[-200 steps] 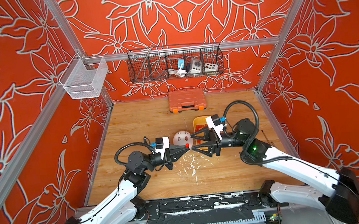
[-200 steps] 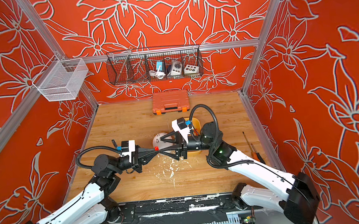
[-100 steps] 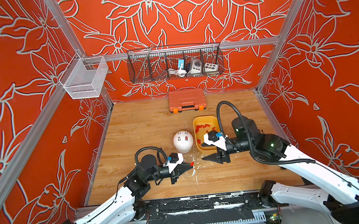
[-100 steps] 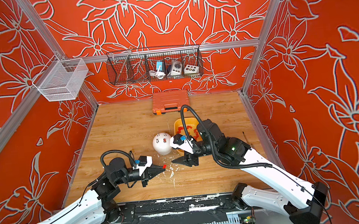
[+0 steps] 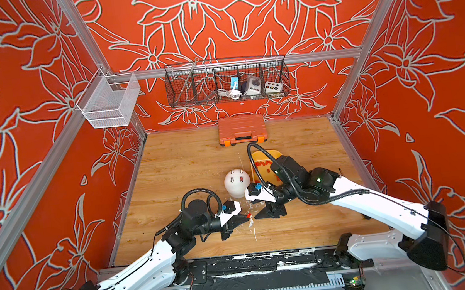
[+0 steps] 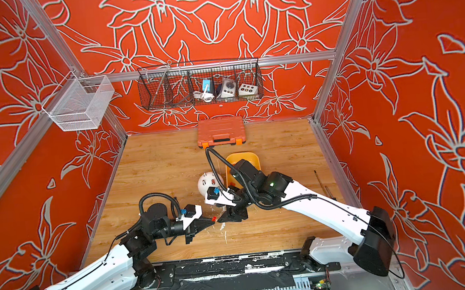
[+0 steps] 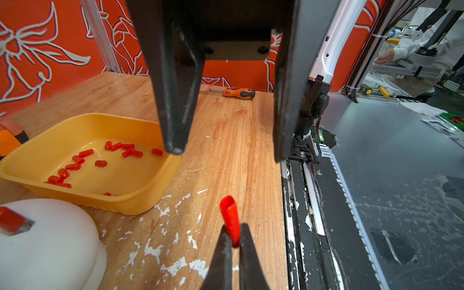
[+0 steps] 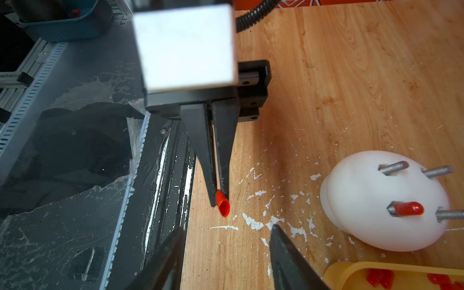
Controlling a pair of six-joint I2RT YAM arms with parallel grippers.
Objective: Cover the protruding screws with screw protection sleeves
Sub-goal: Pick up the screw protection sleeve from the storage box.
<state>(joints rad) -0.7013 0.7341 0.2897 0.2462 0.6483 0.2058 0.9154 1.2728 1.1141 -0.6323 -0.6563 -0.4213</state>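
Robotics lab test cell, aluminium-profile frame point(image 5: 318, 55) boxing in orange flower-printed walls point(image 5: 236, 20), scuffed wooden plank surface point(image 5: 187, 167), black wire basket of gadgets point(image 5: 226, 81) hung on the frame, orange plastic tool case point(image 5: 242, 133), further aluminium rig point(image 7: 396, 67) beyond open front.

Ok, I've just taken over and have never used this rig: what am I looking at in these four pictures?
Two white robot arms, each ending in a black two-finger gripper, work over a wooden table. The two wide pictures come from one camera head overhead. The two close-ups come from cameras on the arms' wrists.

On the table are:
- a white dome with four screws, one already capped red and three bare
- a yellow tray of loose red sleeves
- an orange tool case at the back
- an orange-handled screwdriver by the right wall

The left gripper is shut on one red sleeve. The right gripper is open and empty, pointing at that sleeve.
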